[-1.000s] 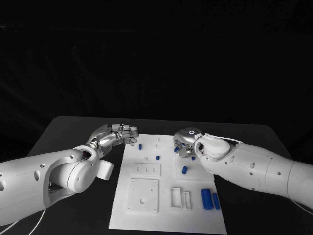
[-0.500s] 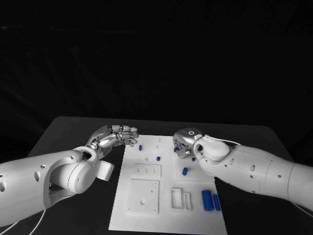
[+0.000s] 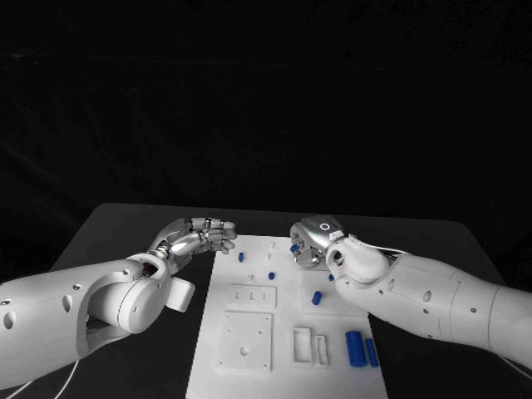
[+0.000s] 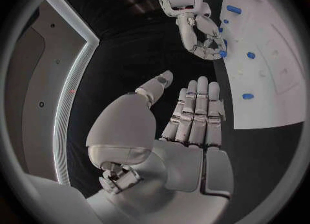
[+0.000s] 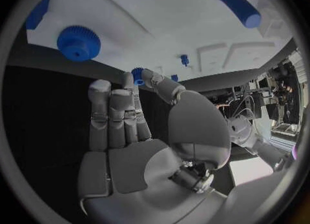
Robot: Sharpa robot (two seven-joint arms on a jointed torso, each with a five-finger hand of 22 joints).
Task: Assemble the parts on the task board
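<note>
We note right hand (image 3: 312,241) now nearer task board (image 3: 248,366) far edge, pinching small blue part (image 5: 137,75). Left hand (image 3: 203,235) stays beside far-left corner, fingers curled, empty. Insertion pending, we judge.

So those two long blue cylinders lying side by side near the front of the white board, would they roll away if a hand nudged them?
Probably yes. The blue cylinders look round and smooth and lie on their sides on the flat task board, so a sideways push would likely roll them. They look rigid and light, likely plastic. Their smooth surface may also slip between metal fingers.
</note>
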